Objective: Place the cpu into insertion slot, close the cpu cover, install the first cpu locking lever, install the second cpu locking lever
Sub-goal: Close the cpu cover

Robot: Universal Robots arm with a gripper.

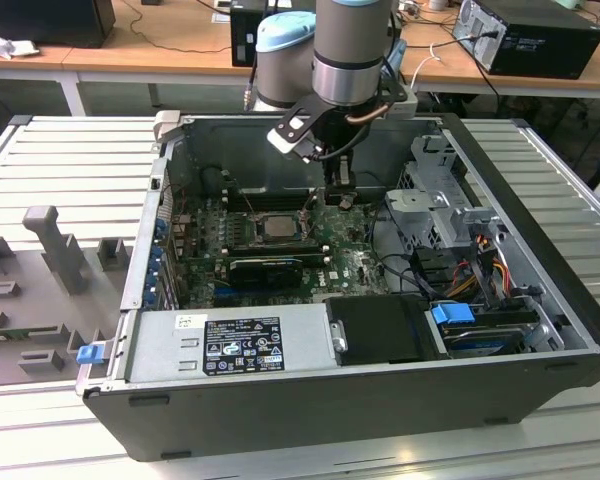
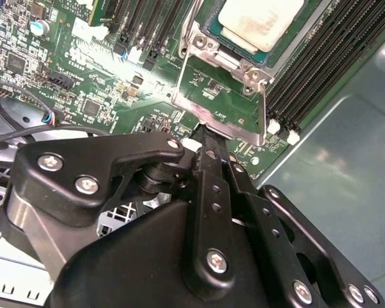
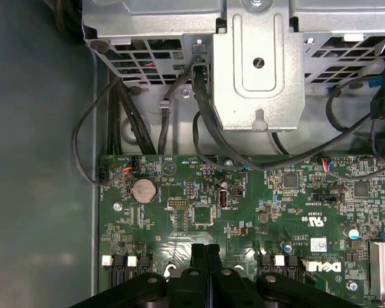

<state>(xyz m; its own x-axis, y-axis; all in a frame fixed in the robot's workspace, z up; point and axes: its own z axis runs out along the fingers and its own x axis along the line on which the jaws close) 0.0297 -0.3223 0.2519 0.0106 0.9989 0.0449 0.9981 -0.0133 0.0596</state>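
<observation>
The cpu (image 2: 260, 19), a pale silvery square chip, lies in the insertion slot (image 2: 239, 51) on the green board; the exterior view shows the cpu (image 1: 277, 226) in the middle of the open case. The cpu cover (image 2: 264, 109), a thin metal frame with a square window, is swung open away from the socket. My gripper (image 2: 204, 133) is shut, its two black fingers pressed together, with the tip at the cover's free edge; whether they touch is unclear. The gripper (image 1: 341, 198) hangs just to the exterior view's right of the socket. The fingertips (image 3: 199, 251) point at the board.
Long black memory slots (image 2: 321, 58) run beside the socket. A grey drive cage (image 3: 256, 64) with black cables (image 3: 205, 122) stands past the board's edge. A black card (image 1: 265, 268) and the power supply (image 1: 230, 345) lie nearer the case front. The case wall (image 2: 333, 167) is close by.
</observation>
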